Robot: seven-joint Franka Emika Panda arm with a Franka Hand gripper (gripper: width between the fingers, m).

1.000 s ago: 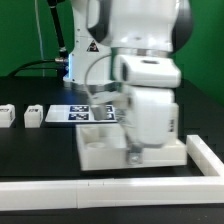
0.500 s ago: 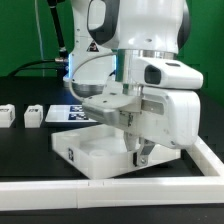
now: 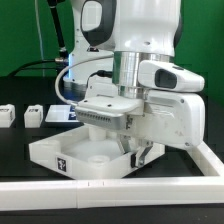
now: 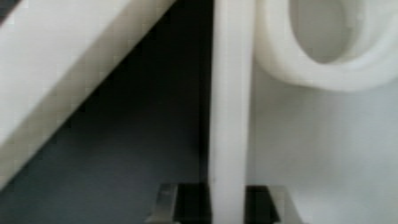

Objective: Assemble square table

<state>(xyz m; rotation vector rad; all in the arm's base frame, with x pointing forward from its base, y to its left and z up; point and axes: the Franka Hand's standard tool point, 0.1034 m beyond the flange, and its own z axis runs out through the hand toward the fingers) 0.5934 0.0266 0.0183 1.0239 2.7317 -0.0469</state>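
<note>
A large white plastic square tray-like table top (image 3: pixel 100 168) lies near the middle of the black surface (image 3: pixel 15 155), with one corner turned toward the near edge. The gripper (image 3: pixel 140 157) is clenched on the top's thin raised rim (image 4: pixel 228 100) at the exterior view's right side. Two small white leg blocks (image 3: pixel 33 116) stand close together at the far left.

Leg blocks (image 3: pixel 33 116) (two) behind table top (image 3: pixel 100 170), toward exterior view's left
</note>
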